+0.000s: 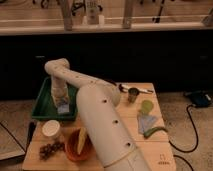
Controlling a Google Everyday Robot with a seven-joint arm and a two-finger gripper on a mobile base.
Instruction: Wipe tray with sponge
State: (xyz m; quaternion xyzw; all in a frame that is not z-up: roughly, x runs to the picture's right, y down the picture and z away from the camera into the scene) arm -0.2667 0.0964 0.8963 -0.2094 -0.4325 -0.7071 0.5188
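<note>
Reaching down into the tray (42, 102) at the bench's (156, 150) left rear, the gripper (62, 100) sits over the sponge (63, 108), which lies on the tray floor near the right rim. Whether the gripper pinches it or is spread, I cannot tell. Wiping seems barely begun; the left floor looks unreached.
</note>
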